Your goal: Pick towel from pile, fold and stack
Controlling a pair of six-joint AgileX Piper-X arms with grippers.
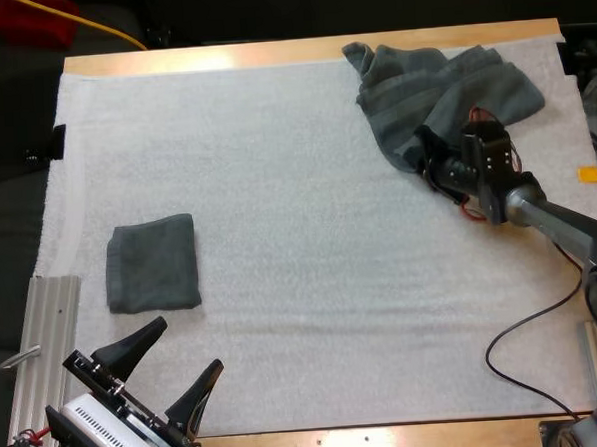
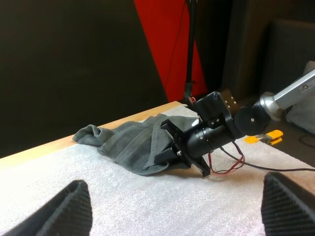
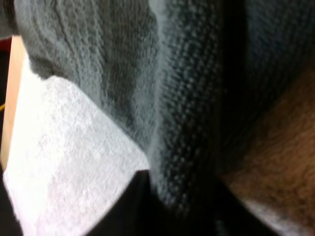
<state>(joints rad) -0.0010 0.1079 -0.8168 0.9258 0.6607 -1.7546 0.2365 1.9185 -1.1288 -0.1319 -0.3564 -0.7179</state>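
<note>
Cloth of the crumpled towel [image 1: 442, 96], upper right, lies between the fingers of our right gripper [image 1: 434, 164]; we cannot tell its grip. Our left gripper [image 1: 190, 342], lower left, gapes empty near the folded towel [image 1: 152, 263].
</note>
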